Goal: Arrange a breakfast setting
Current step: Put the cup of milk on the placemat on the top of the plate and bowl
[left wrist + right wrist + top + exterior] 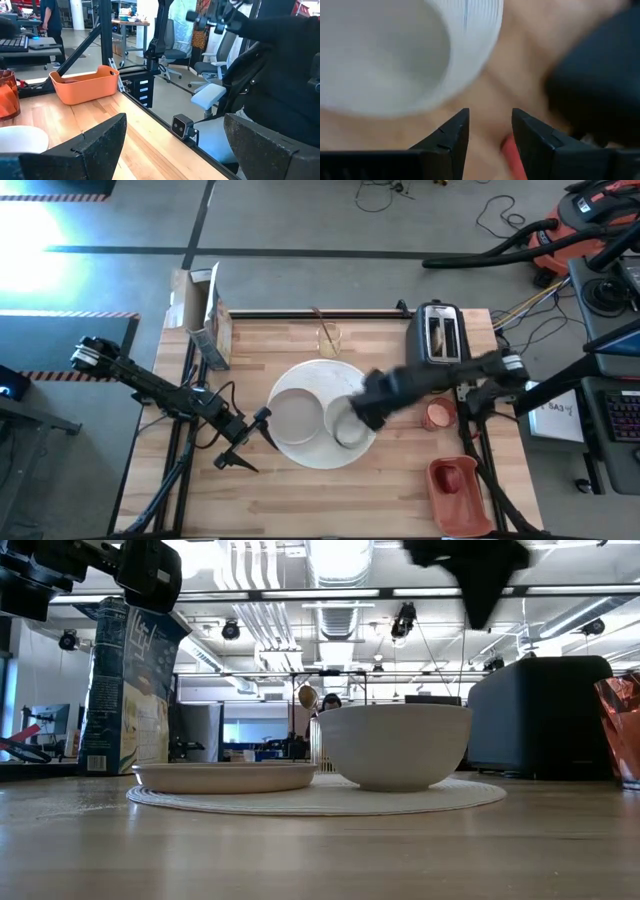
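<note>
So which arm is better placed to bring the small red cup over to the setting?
Likely the right: its gripper hangs over the bowl, near the red cup; the left gripper waits across the plate.

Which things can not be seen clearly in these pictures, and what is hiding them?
- Bowl: in the high view the right arm covers part of its rim.
- Right gripper: motion-blurred in the high view, cut off by the top edge in the low view.
- Glass: contents too small in the high view; the bowl blocks it in the low view.
- Orange bin: contents unclear in the high view; its wall hides them in the left wrist view.
</note>
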Motion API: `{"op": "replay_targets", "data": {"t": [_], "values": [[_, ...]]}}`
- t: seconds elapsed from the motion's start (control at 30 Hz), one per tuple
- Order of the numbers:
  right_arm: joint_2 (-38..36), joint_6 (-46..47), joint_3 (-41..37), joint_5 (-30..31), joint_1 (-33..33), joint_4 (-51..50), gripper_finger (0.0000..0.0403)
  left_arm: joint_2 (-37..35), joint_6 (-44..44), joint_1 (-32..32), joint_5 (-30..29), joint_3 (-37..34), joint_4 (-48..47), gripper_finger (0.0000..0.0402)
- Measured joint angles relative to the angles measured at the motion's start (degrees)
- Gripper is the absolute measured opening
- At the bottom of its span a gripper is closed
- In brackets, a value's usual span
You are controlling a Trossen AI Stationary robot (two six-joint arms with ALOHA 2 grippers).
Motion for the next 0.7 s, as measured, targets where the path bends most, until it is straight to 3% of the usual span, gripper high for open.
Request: {"op": "replay_targets", "data": {"t": [0.1, 0.3, 0.7], "values": [[-3.01, 10.38, -6.97, -4.41, 5.9, 0.87, 0.0134, -0.01, 0.01, 0.0, 0.0, 0.0, 0.02, 0.0317], [-7.17, 25.71, -15.25, -4.76, 13.2, 1.35, 0.013, 0.0, 0.45, 0.0, 0.0, 0.13, 0.03, 0.0317], [-13.48, 31.06, -26.07, -6.12, 12.33, 1.5, 0.0145, 0.02, 0.53, 0.0, 0.0, 0.46, -0.39, 0.0317]]}}
